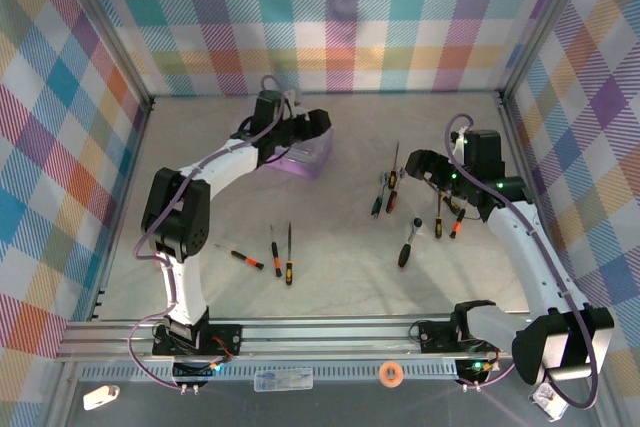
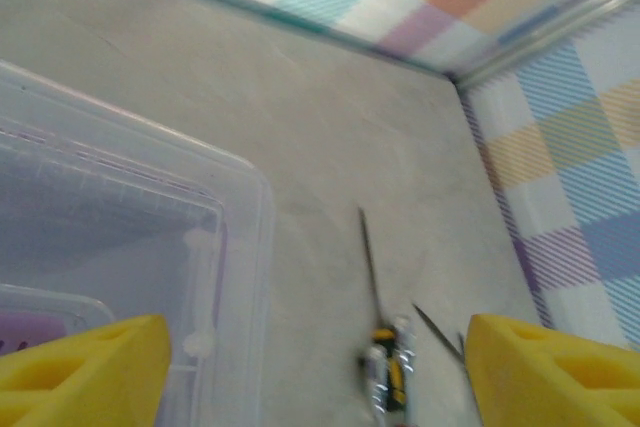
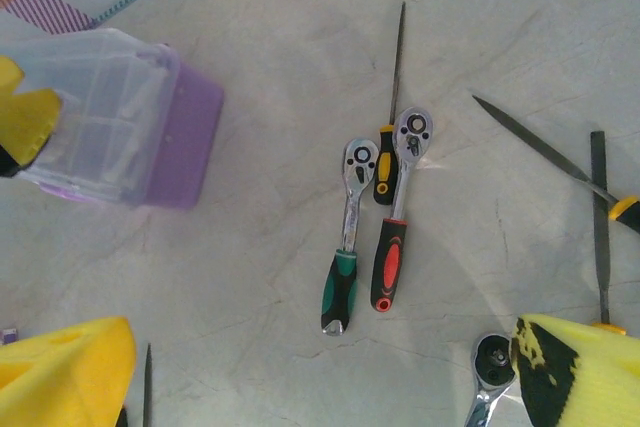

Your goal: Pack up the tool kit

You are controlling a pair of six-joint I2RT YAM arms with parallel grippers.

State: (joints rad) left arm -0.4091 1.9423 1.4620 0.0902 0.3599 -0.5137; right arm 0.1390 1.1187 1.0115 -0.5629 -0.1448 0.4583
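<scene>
I am hovering my right end effector (image 3: 320,372), wide open and empty, with the red-handled ratchet (image 3: 388,259) lying just ahead, lengthwise across my closing line.

The left arm (image 1: 215,172) hides the far left part of the lilac case (image 1: 310,159). From the left wrist, the clear lid (image 2: 120,207) runs off the picture's left edge. The ratchet handles (image 2: 388,379) are blurred and cut off below. A ratchet (image 3: 488,357) loses its handle at the right wrist picture's lower edge.
</scene>
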